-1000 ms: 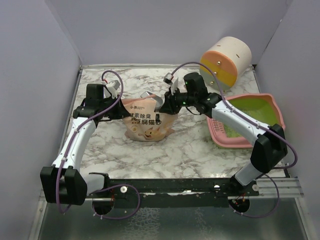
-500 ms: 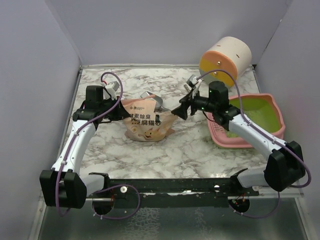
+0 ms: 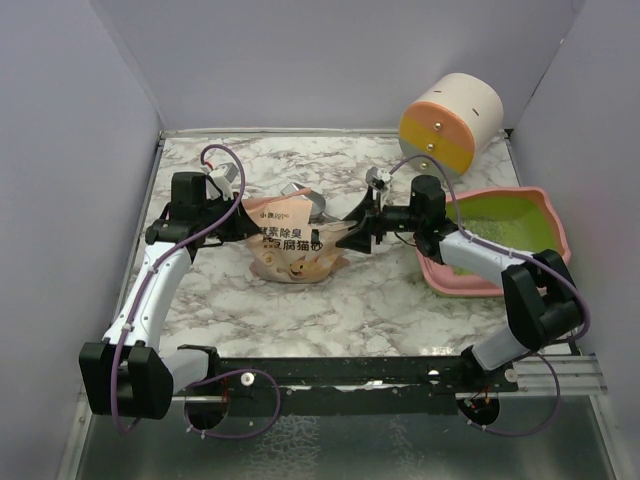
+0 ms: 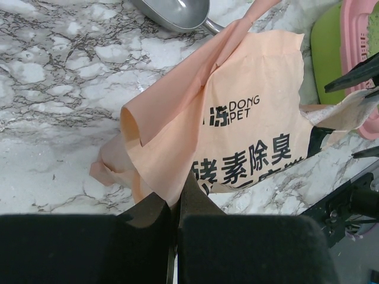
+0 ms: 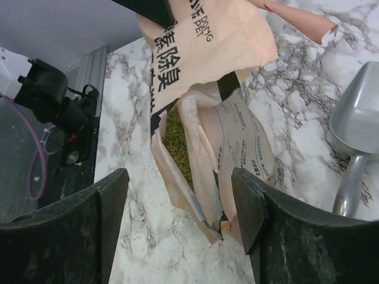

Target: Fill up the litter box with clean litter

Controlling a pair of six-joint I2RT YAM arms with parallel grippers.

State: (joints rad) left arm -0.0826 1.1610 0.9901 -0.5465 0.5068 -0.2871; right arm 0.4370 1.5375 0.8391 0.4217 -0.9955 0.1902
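Left pincer (image 4: 177,204) shut tight on paper bag (image 3: 295,245), at its left edge. Right pincer (image 5: 180,198) gapes wide, fingers either side of the bag's torn mouth, gripping nothing. Greenish clean litter (image 5: 174,136) shows inside the mouth. Litter box (image 3: 545,205) sits at right of surface (image 3: 380,300), near the bag.

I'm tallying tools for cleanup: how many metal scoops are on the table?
1. The metal scoop lies on the marble table just behind the paper bag. Another could be hidden beneath the bag.
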